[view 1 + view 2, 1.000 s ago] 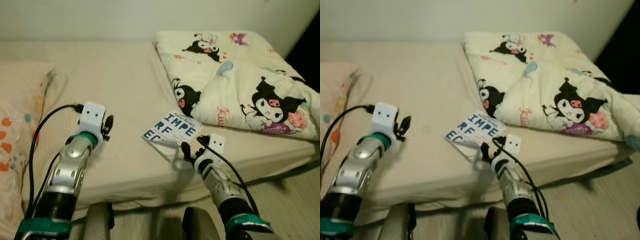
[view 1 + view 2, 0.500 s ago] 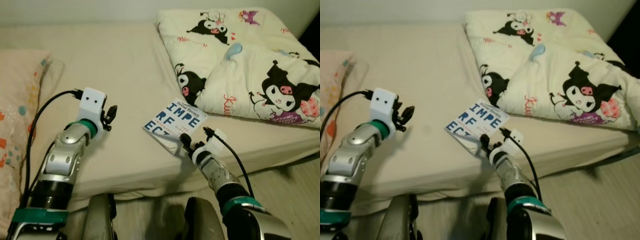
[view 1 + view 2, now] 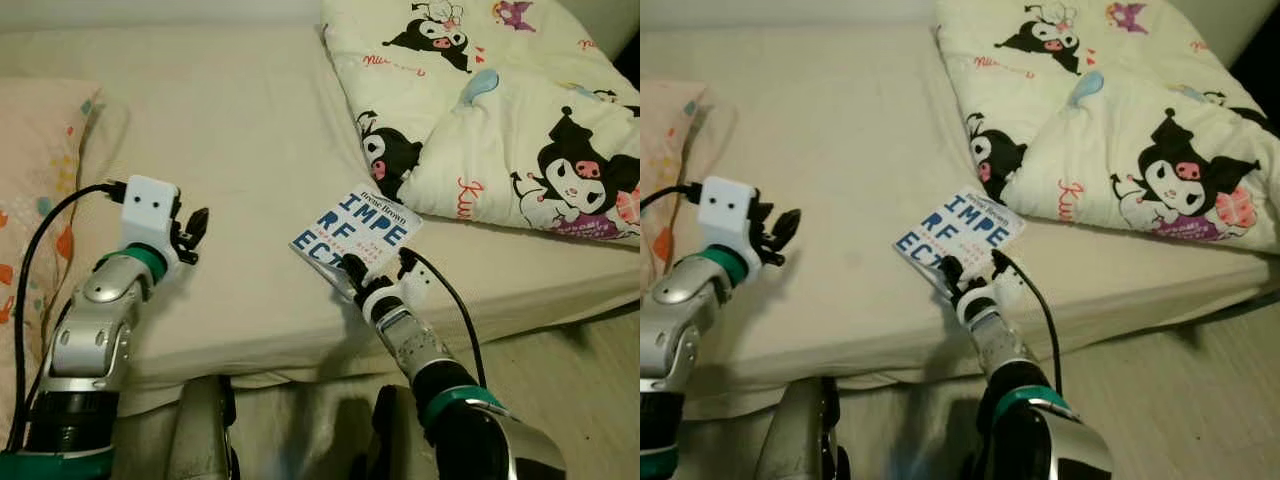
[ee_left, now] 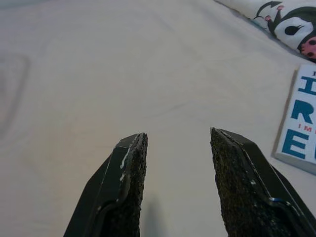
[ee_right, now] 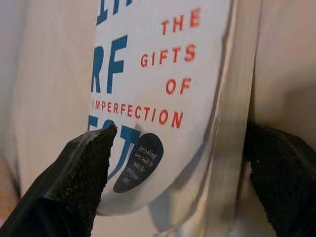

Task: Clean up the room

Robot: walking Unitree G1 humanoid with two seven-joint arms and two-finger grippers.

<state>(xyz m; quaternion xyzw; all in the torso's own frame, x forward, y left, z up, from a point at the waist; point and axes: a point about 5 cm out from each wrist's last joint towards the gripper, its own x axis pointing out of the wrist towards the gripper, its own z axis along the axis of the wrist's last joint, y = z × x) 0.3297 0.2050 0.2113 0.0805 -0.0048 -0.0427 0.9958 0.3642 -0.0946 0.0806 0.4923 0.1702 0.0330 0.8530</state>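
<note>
A white book (image 3: 362, 232) with big blue letters lies on the beige bed sheet (image 3: 250, 150), near the front edge. My right gripper (image 3: 378, 266) is at the book's near corner. In the right wrist view the book (image 5: 158, 94) lies between the spread fingers of the open right gripper (image 5: 180, 138): one finger (image 5: 79, 168) over the cover, the other (image 5: 281, 168) beside the page edge. My left gripper (image 3: 195, 225) hovers open over bare sheet to the left of the book, and nothing is between its fingers (image 4: 126, 173).
A folded cream duvet (image 3: 500, 120) with cartoon prints covers the bed's right half, just behind the book. A patterned pillow (image 3: 40, 180) lies at the left. The mattress edge drops to the wooden floor (image 3: 590, 370) at the front right.
The camera has tipped down and closer. My right gripper has pushed forward from just short of the book to around its near corner. The left gripper has drifted a little leftward.
</note>
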